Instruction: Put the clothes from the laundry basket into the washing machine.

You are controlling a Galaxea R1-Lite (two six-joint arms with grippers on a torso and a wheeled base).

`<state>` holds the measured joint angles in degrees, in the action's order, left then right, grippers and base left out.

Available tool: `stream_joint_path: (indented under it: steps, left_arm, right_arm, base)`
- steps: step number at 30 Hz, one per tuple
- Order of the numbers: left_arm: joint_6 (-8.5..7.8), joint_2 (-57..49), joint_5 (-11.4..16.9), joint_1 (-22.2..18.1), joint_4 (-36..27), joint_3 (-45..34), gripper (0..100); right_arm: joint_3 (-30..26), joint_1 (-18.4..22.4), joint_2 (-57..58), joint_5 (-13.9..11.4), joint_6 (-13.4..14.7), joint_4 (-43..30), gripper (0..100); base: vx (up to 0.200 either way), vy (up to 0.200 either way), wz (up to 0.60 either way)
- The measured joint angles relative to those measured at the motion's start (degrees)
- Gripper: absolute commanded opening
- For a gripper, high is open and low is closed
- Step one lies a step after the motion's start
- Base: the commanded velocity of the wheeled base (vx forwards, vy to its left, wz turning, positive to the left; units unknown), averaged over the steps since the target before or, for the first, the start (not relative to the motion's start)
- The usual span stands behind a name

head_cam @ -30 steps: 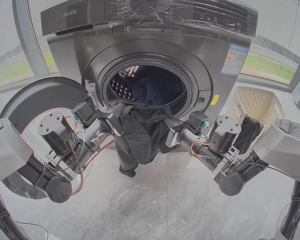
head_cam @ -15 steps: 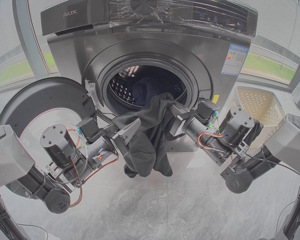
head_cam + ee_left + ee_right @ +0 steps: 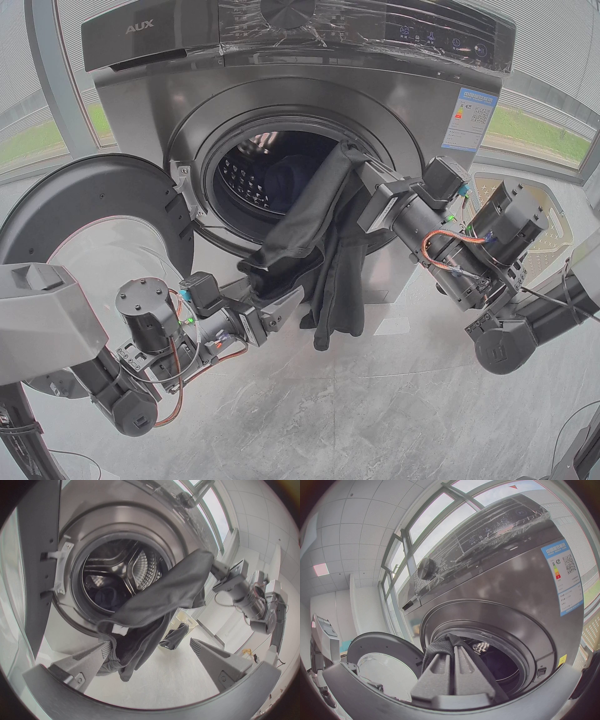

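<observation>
Here, white tag (image 3: 119, 630) on garment (image 3: 162, 595)

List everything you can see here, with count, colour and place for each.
washing machine: one, grey, straight ahead, drum open.
door: one, dark grey, swung open on the robot's left.
black garment: one, black, stretched from the drum opening's right rim down toward the floor.
dark blue garment: one, dark blue, inside the drum.
laundry basket: one, beige, right of the machine.
draped garment: one, dark, over the basket's rim.
label: one, blue and white, machine's upper right front.
right gripper: one, grey, at the opening's rim, jaws shut on the black garment.
left gripper: one, grey, low by the black garment's lower end, jaws open.
</observation>
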<state>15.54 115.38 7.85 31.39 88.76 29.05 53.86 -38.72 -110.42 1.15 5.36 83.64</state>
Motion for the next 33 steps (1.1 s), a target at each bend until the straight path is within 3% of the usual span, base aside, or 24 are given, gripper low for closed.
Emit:
stream_joint_path:
  steps: [18, 27, 33]
  left_arm:
    - [-0.68, 10.9, 0.0, -0.4, 0.1, 3.1, 100]
    - [-4.02, 16.1, 0.3, 0.0, 0.1, 4.1, 100]
    - [-4.73, 19.5, 0.2, -0.4, 0.1, 7.3, 100]
  right_arm:
    - [2.0, 0.2, 0.1, 0.1, 0.0, -1.1, 0]
    - [5.2, 0.0, -0.7, 0.2, 0.0, -2.3, 0]
    - [5.6, -0.8, -1.1, 0.2, 0.0, -2.3, 0]
  base:
    - [0.000, 0.000, 0.00]
    - [0.000, 0.000, 0.00]
    - [0.000, 0.000, 0.00]
